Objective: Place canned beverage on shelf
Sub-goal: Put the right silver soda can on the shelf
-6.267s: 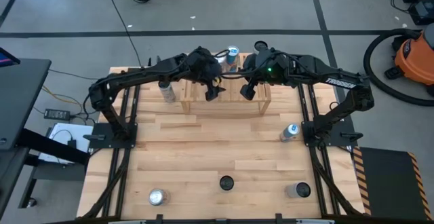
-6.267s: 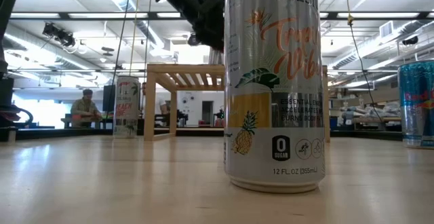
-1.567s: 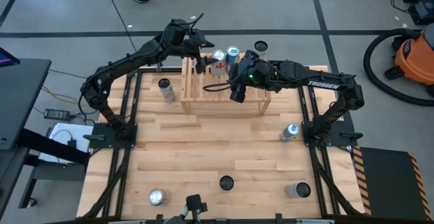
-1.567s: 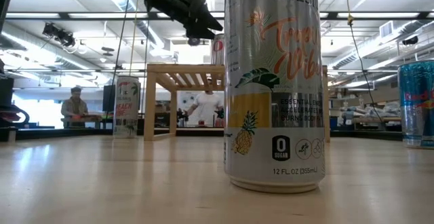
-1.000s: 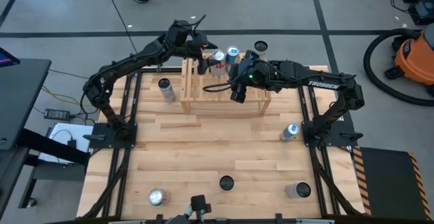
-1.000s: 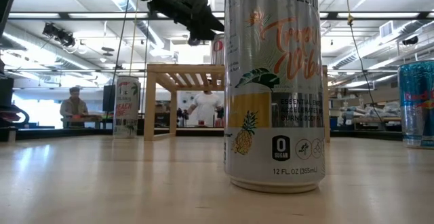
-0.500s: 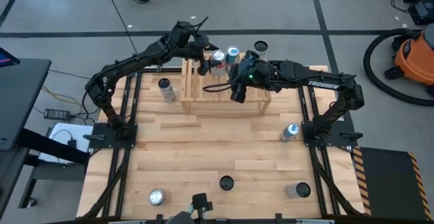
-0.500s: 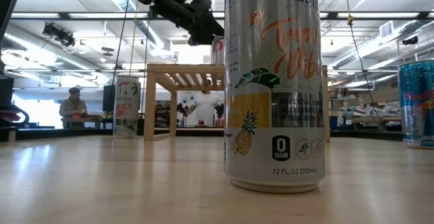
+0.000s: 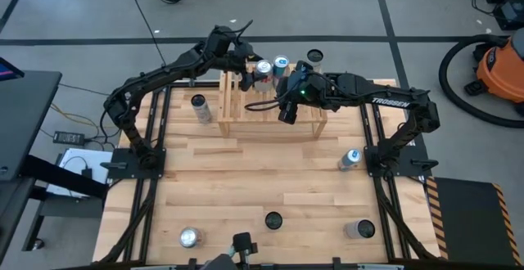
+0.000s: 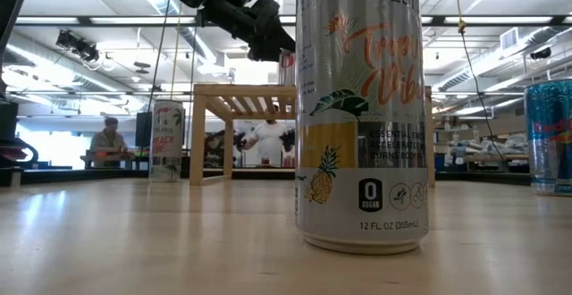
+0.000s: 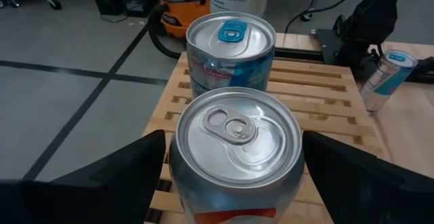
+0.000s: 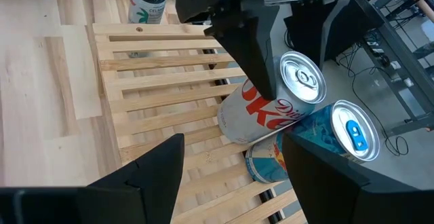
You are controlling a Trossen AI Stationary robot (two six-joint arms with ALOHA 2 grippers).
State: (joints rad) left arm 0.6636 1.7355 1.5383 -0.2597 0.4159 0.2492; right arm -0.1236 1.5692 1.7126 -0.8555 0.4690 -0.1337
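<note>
At six o'clock on the table point(image 9: 246, 172), a Celsius can point(image 10: 360, 107) standing upright nearest the low camera, with a silver-topped can point(image 9: 190, 237) toward seven and another can point(image 9: 361, 230) toward five, all untouched. Farther back, one more can point(image 9: 350, 159) at three o'clock and one point(image 9: 199, 106) at ten, just beside the shelf's end. None of these shelved yet.

Toward twelve o'clock, the shelf point(image 9: 246, 114), slats up. Over its middle, right gripper point(image 9: 286, 113) hanging with fingers spread and nothing between them.

At the shelf's far edge, left gripper point(image 9: 254, 68) clamped around a Diet Coke can point(image 11: 237, 132), one finger on each flank, tab up. Can low over the slats or just touching them; cannot tell which.

On the shelf so far: a blue-topped can point(image 11: 230, 37), upright, just beyond the Diet Coke can at its one o'clock, nearly touching, and a black-topped can farther right at the back.

Judged roughly two cans placed, a third almost down; release pending, several cans left on the table.
</note>
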